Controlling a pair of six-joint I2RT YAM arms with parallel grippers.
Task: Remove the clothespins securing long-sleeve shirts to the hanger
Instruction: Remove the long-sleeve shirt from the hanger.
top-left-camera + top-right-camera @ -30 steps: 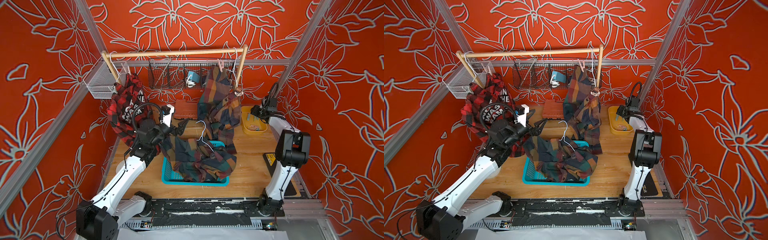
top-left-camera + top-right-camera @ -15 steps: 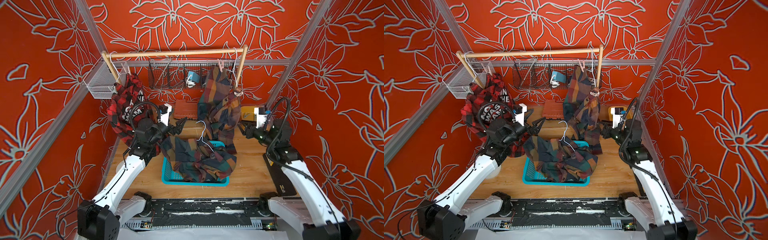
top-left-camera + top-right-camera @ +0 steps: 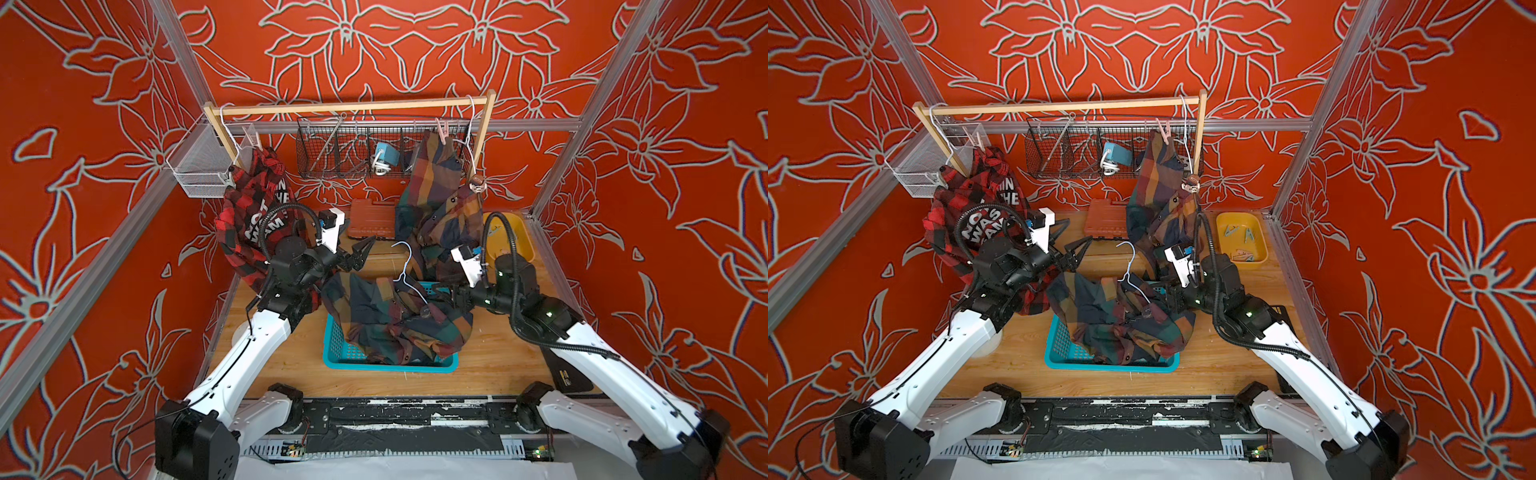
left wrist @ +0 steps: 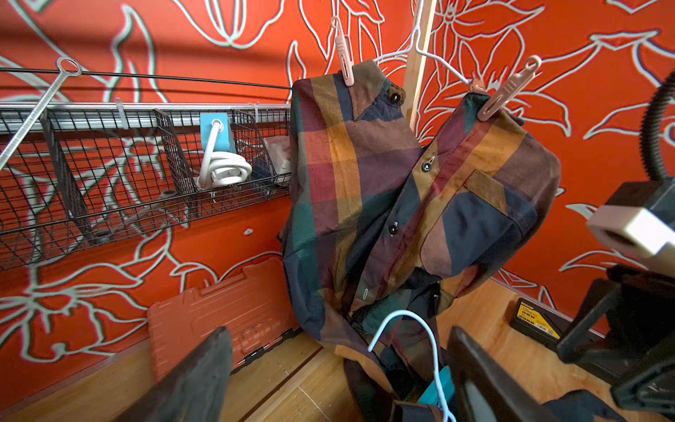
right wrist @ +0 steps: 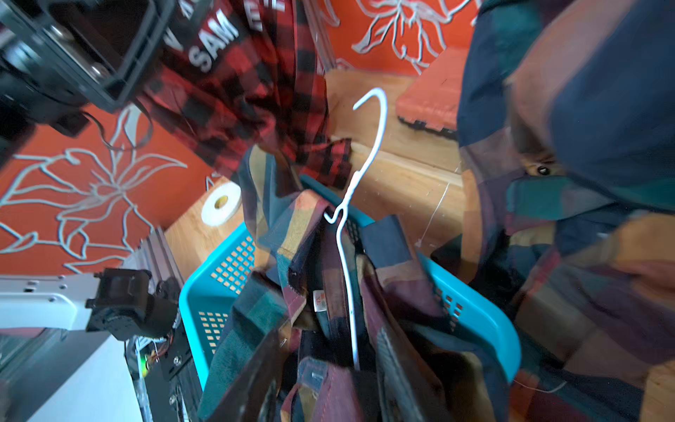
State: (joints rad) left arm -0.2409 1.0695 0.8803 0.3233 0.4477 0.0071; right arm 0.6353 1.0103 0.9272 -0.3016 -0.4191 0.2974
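Leaves the tray (image 3: 1261, 243) with the right hand (image 3: 455, 296), now down at the basket shirt (image 3: 399, 320) by its hanger (image 5: 347, 292); cannot tell its jaw gap. Holds the left hand (image 3: 360, 251) wide apart, empty. Still two pink pegs (image 4: 343, 58) clipping the hung shirt (image 4: 365, 175): likely next

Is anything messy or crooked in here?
Yes. A dark plaid shirt lies crumpled in the blue basket with its white hanger poking out and cloth spilling over the rim. The hanging plaid shirt sags lopsided, held up by two pink clothespins.
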